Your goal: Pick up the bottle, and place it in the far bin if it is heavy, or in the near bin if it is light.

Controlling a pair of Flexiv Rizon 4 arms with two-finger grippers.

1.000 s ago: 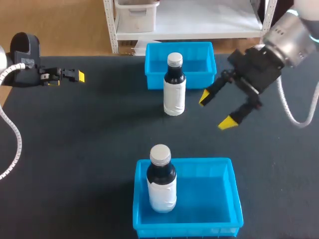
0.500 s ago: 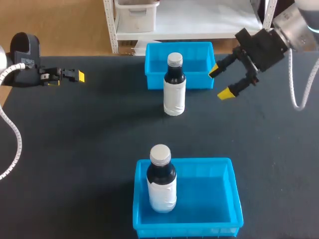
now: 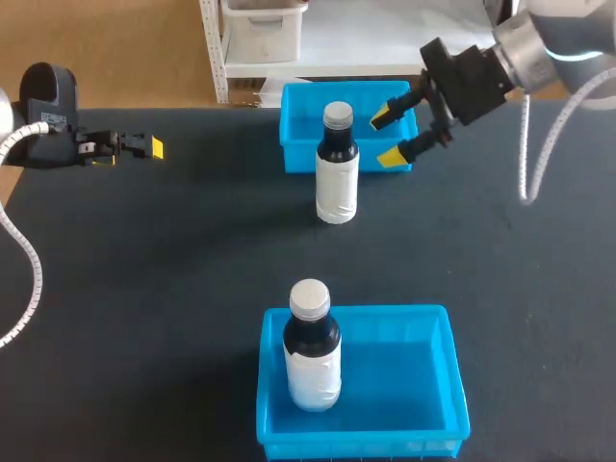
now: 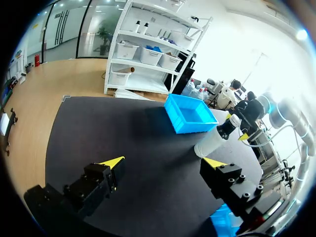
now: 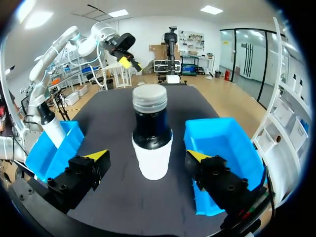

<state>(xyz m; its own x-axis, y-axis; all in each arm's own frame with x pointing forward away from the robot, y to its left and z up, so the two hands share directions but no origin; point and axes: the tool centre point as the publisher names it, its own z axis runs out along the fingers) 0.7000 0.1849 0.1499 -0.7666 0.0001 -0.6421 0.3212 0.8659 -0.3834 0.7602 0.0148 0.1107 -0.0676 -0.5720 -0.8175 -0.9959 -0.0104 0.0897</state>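
Right gripper [image 3: 391, 136]: fingers spread, beside the bottle [image 3: 337, 173], seemingly lined up to straddle it.
Bottle: upright, untouched, just before the far bin [image 3: 300, 115].
Left gripper [image 4: 164, 162]: fingers apart, parked aside.

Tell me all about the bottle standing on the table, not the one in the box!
The bottle has a grey screw cap, a dark neck and shoulders, and a white label wrapped round its body; it looks like plastic. It stands upright on the dark table, just in front of the far bin. Nothing holds it: the right gripper is open close by, and its fingers do not touch the bottle.
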